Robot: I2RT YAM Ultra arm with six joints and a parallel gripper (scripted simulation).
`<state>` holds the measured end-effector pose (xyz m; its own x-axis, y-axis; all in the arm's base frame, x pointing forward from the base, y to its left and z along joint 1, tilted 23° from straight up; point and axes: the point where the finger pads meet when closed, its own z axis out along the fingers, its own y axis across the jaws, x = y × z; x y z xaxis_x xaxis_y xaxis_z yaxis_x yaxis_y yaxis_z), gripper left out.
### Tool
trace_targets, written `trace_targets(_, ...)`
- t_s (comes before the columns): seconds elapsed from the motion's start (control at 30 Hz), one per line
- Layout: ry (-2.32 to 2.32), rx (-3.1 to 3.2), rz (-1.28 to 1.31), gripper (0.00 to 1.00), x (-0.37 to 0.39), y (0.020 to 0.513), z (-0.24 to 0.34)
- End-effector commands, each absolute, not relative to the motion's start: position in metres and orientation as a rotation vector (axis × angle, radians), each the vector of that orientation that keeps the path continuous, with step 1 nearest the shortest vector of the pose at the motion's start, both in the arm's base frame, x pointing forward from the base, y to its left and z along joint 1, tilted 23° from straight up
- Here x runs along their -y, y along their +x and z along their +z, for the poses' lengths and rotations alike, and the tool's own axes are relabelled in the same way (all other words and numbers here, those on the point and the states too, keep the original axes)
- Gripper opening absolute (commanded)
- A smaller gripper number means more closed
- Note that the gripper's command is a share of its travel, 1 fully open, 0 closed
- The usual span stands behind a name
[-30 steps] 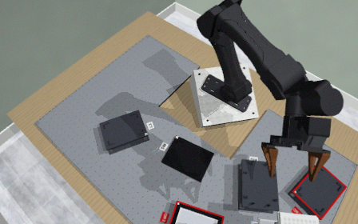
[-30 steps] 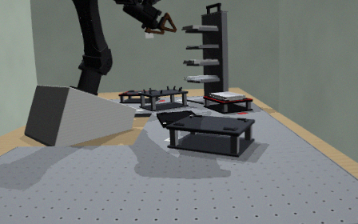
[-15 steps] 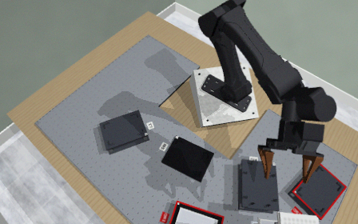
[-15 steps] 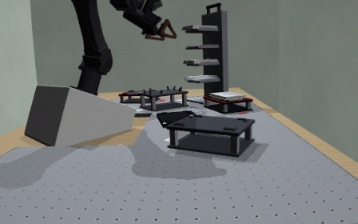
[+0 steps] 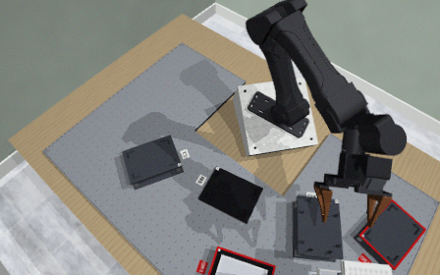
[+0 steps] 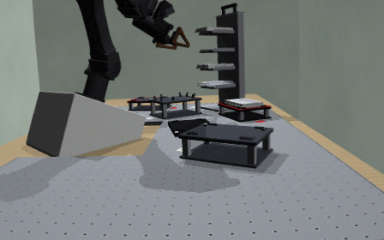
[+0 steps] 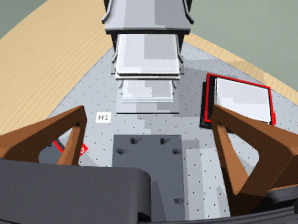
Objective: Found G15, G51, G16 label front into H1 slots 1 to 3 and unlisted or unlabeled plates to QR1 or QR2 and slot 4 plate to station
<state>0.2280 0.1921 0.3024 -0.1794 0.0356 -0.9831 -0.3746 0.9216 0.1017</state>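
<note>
The arm (image 5: 314, 69) is holding its hand (image 5: 353, 206) high above the bench (image 6: 300, 201), in front of the tall shelf tower (image 6: 236, 51) and level with its upper shelves. The brown fingers (image 5: 324, 198) are spread as wide as they go and nothing is sitting between them. In the overhead view one fingertip is hanging over a dark nest (image 5: 316, 228) and the other over the edge of a red-rimmed nest (image 5: 393, 233) that is lying bare.

The tower is carrying four shelves, one above another. In the side view pale plates are showing on the top shelf (image 6: 214, 30), the third one down (image 6: 215, 67) and the bottom one (image 6: 216, 84); the second shelf down (image 6: 216, 51) is looking thin and dark, and I cannot tell whether it is holding a plate. In the wrist view the shelves are fanning out below the camera with pale plates (image 7: 148, 52) on them, and a label on the bench reads H1.

Just beside the foot of the tower, a second red-rimmed nest (image 6: 244, 107) is bearing a white plate (image 6: 244, 102) lying flat. Nearer the camera in the side view, a black raised nest (image 6: 225, 135) is standing alone, with a tilted black pad (image 6: 186, 125) just behind it. The arm is rising from a pale base block (image 5: 247, 123).
</note>
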Motion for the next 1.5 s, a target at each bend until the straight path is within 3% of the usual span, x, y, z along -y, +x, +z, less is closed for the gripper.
trace_targets(0.0,-0.243,-1.698,0.393,1.0,-0.193,0.229,0.307)
trace_targets(1.47,-0.243,-1.696,0.393,1.0,-0.207,0.261,0.301)
